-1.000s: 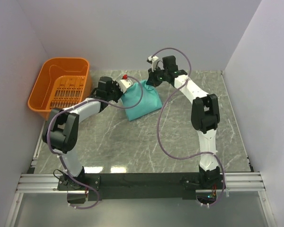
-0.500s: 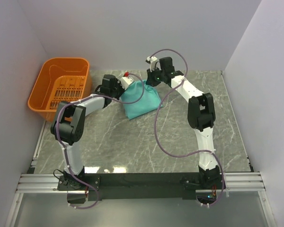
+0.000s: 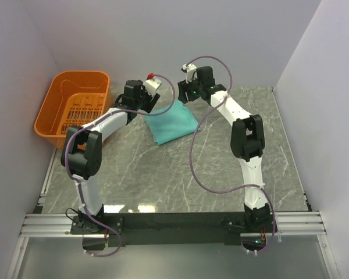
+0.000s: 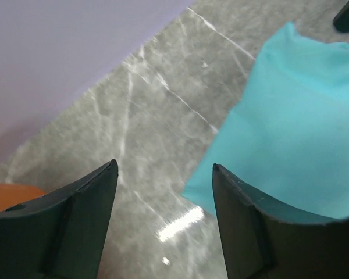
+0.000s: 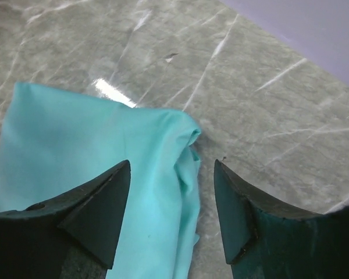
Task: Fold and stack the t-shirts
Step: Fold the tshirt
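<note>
The teal-green t-shirt (image 3: pixel 171 123) lies folded flat on the grey marble table near the back. My left gripper (image 3: pixel 151 100) hovers open over its far left corner; in the left wrist view the t-shirt (image 4: pixel 296 122) spreads to the right of the empty left gripper (image 4: pixel 164 168). My right gripper (image 3: pixel 188 95) stands open above the far right corner. The right wrist view has the t-shirt (image 5: pixel 104 163) with a rumpled corner between and below the right gripper (image 5: pixel 171 164), which holds nothing.
An orange slotted basket (image 3: pixel 75 107) stands at the back left, its rim (image 4: pixel 6 195) showing in the left wrist view. Grey walls close in the back and both sides. Bare marble table (image 3: pixel 180 174) extends toward the arm bases.
Both grippers were shut on the shirt's far corners, holding it bunched up; both have opened and lifted back, and the shirt has dropped flat onto the table.
</note>
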Robot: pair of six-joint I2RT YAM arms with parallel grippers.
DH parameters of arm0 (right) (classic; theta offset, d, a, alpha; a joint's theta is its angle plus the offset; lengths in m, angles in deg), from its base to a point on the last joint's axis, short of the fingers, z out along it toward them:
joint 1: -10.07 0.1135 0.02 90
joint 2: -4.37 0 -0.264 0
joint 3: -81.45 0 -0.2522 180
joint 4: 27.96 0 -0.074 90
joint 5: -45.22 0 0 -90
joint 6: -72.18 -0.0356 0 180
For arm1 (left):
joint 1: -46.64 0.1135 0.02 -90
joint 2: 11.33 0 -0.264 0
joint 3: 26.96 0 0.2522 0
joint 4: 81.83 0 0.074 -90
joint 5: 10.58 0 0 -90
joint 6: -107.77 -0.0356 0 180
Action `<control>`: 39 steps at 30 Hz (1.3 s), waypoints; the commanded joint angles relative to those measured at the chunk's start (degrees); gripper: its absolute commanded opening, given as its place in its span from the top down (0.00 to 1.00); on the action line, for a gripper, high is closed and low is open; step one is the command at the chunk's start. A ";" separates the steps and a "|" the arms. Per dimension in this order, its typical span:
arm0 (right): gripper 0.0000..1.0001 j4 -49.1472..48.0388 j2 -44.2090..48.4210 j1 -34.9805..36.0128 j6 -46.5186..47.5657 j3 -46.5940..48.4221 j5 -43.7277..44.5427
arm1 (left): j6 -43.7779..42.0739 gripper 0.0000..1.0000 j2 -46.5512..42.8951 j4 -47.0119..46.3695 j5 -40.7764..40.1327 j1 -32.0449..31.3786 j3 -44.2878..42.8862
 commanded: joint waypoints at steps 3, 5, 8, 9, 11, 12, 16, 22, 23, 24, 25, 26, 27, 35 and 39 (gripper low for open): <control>0.52 11.79 6.37 -2.25 9.56 0.63 -20.85 | 12.20 0.31 -6.55 11.70 8.17 0.02 -4.68; 0.67 13.76 5.49 -2.70 8.89 0.19 -27.91 | 19.23 0.35 -5.67 13.38 14.59 0.02 -4.60; 0.81 16.49 0.93 -2.61 4.86 3.26 -28.89 | 29.08 0.39 -2.78 12.34 18.56 0.02 -4.24; 0.83 17.02 -1.78 -2.61 0.67 6.31 -27.85 | 32.84 0.40 -2.16 10.33 18.83 0.02 -3.98; 0.83 17.28 -4.61 -2.35 -4.79 11.32 -25.57 | 36.29 0.40 -0.05 7.43 18.30 0.02 -3.54; 0.83 17.11 -6.54 -2.26 -6.21 12.49 -24.77 | 38.57 0.40 0.74 6.46 18.13 0.02 -3.63; 0.86 12.82 -8.14 -1.47 -12.28 13.29 -16.69 | 42.72 0.40 6.26 5.30 17.95 0.02 -5.11; 0.86 14.12 -12.79 -0.41 -15.45 18.73 -10.27 | 43.95 0.44 11.91 8.29 16.11 0.28 -9.78; 0.85 14.38 -13.14 -0.15 -16.15 19.17 -9.04 | 44.21 0.44 11.91 8.12 15.84 0.37 -8.82; 0.85 13.95 -13.58 -0.15 -16.59 19.00 -7.73 | 44.82 0.44 11.82 7.77 15.32 0.46 -8.20; 0.85 13.77 -13.76 -0.15 -17.03 18.91 -4.23 | 45.18 0.44 11.47 7.42 14.79 0.72 -7.15; 0.83 13.77 -14.11 -0.24 -17.73 19.44 -2.72 | 45.53 0.43 11.47 7.50 14.61 0.89 -6.79; 0.83 14.38 -14.81 -0.24 -18.00 19.88 -1.14 | 45.80 0.43 11.38 7.41 14.70 1.07 -6.53; 0.81 17.72 -17.45 -1.90 -20.11 22.78 3.71 | 45.80 0.41 8.75 8.11 12.77 2.04 -3.98; 0.81 18.78 -17.81 -2.61 -19.94 22.43 3.62 | 46.06 0.40 8.22 8.30 11.62 2.92 -3.19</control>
